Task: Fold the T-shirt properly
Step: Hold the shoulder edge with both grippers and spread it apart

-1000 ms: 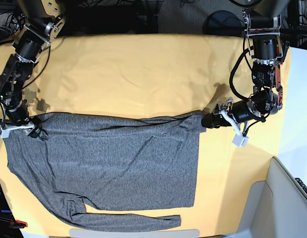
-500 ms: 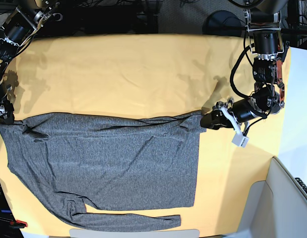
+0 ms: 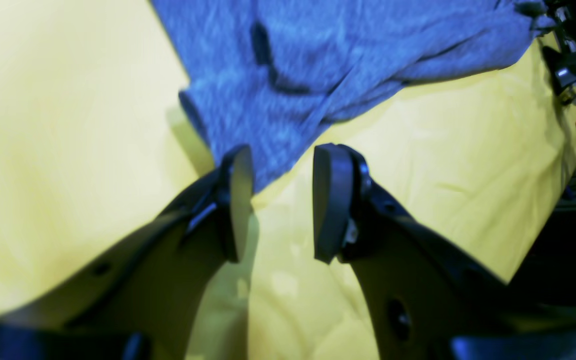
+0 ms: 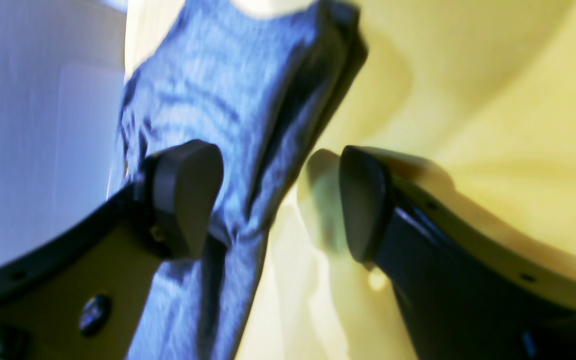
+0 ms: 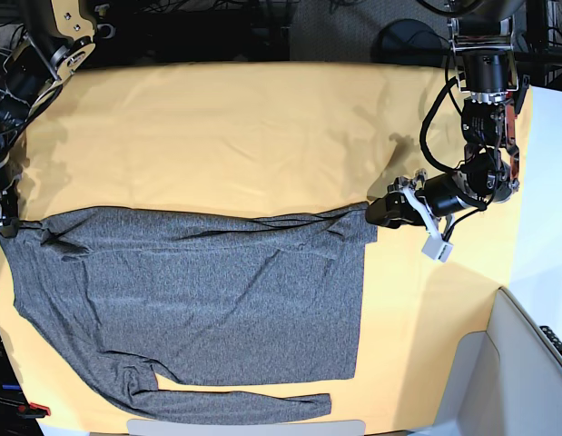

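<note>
The charcoal-grey T-shirt (image 5: 199,291) lies flat on the yellow-orange tablecloth (image 5: 244,127), with one long sleeve folded along its near edge. My left gripper (image 5: 375,211) sits at the shirt's far right corner. In the left wrist view this gripper (image 3: 280,200) stands open, and the shirt's corner (image 3: 278,75) reaches just to its fingertips. My right gripper (image 5: 3,221) is at the shirt's far left corner, by the table's edge. The right wrist view shows this gripper (image 4: 275,200) open too, astride a ridge of the shirt (image 4: 248,100) that runs close to one finger (image 4: 188,200).
A pale grey panel (image 5: 526,363) rises past the table's right front corner. Dark floor and cables (image 5: 290,27) lie off the front left corner. A small red item (image 5: 31,409) sits off the front left corner.
The right arm swung out to the table's left edge and now rests at the shirt's far left corner. The left gripper crept slightly left towards the shirt's far right corner.
</note>
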You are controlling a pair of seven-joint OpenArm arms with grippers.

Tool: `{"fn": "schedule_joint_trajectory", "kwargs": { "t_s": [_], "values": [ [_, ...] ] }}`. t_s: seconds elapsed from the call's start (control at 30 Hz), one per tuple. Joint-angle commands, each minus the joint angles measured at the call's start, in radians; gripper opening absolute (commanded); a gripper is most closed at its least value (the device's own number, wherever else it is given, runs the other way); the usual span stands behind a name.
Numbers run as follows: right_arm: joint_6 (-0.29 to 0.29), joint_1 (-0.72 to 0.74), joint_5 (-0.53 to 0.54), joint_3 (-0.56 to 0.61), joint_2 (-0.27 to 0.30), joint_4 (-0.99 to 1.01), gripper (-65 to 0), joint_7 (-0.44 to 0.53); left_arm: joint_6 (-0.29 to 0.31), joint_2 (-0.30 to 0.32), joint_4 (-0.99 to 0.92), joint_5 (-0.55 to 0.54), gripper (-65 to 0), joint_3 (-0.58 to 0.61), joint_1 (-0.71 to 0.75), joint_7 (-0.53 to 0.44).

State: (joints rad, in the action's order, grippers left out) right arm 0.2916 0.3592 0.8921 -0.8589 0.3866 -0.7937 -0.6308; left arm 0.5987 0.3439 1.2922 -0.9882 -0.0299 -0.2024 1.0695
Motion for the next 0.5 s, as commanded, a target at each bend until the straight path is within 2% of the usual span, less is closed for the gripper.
{"fn": "schedule_joint_trajectory", "kwargs": {
  "t_s": [0.0,0.23,0.33,0.47],
  "values": [
    [0.001,0.027,0.019,0.002,0.010,0.012,-24.8,-0.001,0.007,0.013,0.019,-0.022,-44.6,-0.005,-0.027,-0.021],
    [0.001,0.136,-0.110,-0.001,0.005,0.090,-24.8,0.018,0.007,0.013,0.027,-0.024,-44.6,-0.006,-0.012,-0.019],
    [0.001,0.163,-0.121,-0.001,0.005,0.104,-24.8,0.018,0.007,0.013,0.046,-0.024,-44.6,-0.006,-0.012,-0.015],
    [0.001,0.182,-0.121,0.000,0.005,0.125,-25.0,0.018,0.007,0.013,0.050,-0.024,-44.6,-0.008,-0.012,0.041]
  ]
}}
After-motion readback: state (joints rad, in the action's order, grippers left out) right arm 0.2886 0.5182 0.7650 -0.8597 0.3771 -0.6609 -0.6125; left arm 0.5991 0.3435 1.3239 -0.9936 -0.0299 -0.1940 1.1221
